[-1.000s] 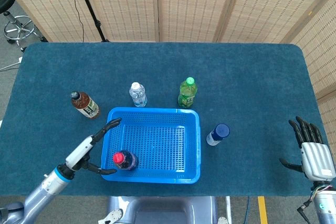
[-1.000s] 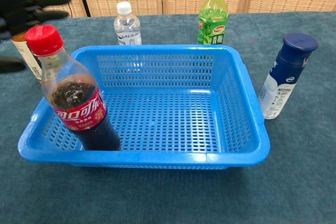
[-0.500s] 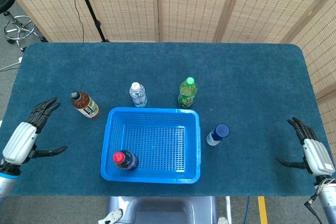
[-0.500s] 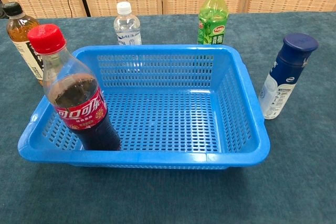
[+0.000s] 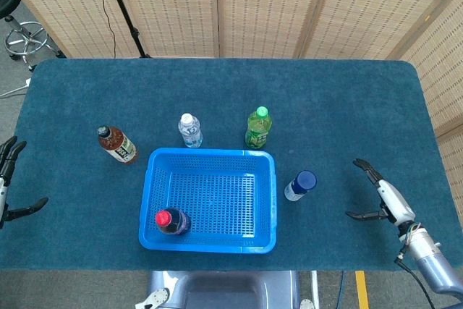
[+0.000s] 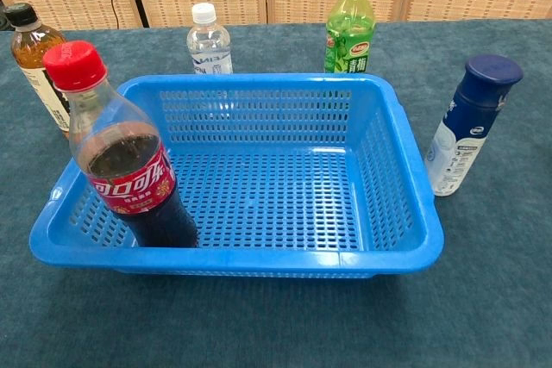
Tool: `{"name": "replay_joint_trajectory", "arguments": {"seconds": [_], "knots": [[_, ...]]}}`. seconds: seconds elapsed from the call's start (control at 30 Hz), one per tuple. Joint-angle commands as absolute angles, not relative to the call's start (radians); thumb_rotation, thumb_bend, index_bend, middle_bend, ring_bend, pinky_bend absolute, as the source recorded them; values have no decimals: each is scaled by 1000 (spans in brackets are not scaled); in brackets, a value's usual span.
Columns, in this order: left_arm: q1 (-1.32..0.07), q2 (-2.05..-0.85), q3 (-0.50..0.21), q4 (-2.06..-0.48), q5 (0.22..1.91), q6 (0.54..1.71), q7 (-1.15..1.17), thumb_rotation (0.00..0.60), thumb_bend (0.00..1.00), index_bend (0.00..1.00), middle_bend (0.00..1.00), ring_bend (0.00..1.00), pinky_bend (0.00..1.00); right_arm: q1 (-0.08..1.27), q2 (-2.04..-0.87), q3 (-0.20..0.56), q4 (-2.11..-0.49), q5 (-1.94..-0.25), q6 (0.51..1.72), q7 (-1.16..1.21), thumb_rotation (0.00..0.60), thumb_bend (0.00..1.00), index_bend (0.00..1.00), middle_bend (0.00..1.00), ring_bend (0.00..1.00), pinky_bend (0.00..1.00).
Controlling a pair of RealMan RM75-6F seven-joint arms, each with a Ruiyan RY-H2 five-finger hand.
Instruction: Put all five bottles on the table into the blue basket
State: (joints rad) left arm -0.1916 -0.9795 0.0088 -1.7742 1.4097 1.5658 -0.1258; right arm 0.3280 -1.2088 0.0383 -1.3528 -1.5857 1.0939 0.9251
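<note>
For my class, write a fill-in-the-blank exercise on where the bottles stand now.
1. The bottle already inside the blue basket has a ____ cap.
2. The number of bottles outside the basket is ____.
3. The navy-capped bottle stands nearest the robot's ____ hand.
4. The green bottle stands beside the basket's ____ rim.

Missing words: red; four; right; far

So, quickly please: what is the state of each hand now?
Left hand: open, holding nothing, at the table's left edge.
Right hand: open, holding nothing.
</note>
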Motion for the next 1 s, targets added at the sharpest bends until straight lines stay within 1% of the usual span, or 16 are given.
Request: {"name": "replay_joint_trajectory", "arguments": {"seconds": [0.03,0.2,0.37,0.5,0.6,0.7,0.77,0.83,0.9,0.97,1.0], "knots": [[-186,-976,2,-1773,1398,1550,-130,600,38,0,0,0,0,354,-1241,47,-1335,-1571,1067,927,600,0,0,0,0,0],[-180,-967,-6,-1776,1397,1522,-140,600,38,0,0,0,0,393,-1278,58,-1335,-1564,1047,943,600,0,0,0,0,0],[-176,-967,-11,-1775,1405,1509,-134,600,38,0,0,0,0,408,-1285,58,-1363,-1571,1055,1015,600,0,0,0,0,0],[-171,-969,-19,-1776,1401,1506,-126,600,38,0,0,0,0,421,-1302,61,-1354,-1571,1059,1032,600,0,0,0,0,15],[-168,-970,-23,-1777,1400,1504,-127,600,38,0,0,0,0,427,-1325,68,-1346,-1560,1062,1031,600,0,0,0,0,73],[-166,-971,-26,-1777,1399,1502,-128,600,38,0,0,0,0,436,-1348,76,-1352,-1555,1062,1041,600,0,0,8,10,157],[-165,-971,-28,-1778,1397,1496,-127,600,38,0,0,0,0,442,-1366,81,-1350,-1550,1066,1032,600,0,9,52,62,239],[-165,-972,-31,-1776,1396,1491,-127,600,38,0,0,0,0,445,-1394,92,-1345,-1540,1077,1014,600,0,52,116,131,311],[-164,-973,-33,-1774,1393,1487,-128,600,38,0,0,0,0,446,-1418,103,-1338,-1529,1090,991,600,0,137,191,198,375],[-164,-975,-36,-1769,1390,1479,-131,600,38,0,0,0,0,445,-1449,117,-1328,-1506,1101,957,600,0,269,294,282,443],[-165,-975,-36,-1767,1391,1474,-134,600,38,0,0,0,0,443,-1460,123,-1327,-1495,1106,943,600,4,310,330,313,466]]}}
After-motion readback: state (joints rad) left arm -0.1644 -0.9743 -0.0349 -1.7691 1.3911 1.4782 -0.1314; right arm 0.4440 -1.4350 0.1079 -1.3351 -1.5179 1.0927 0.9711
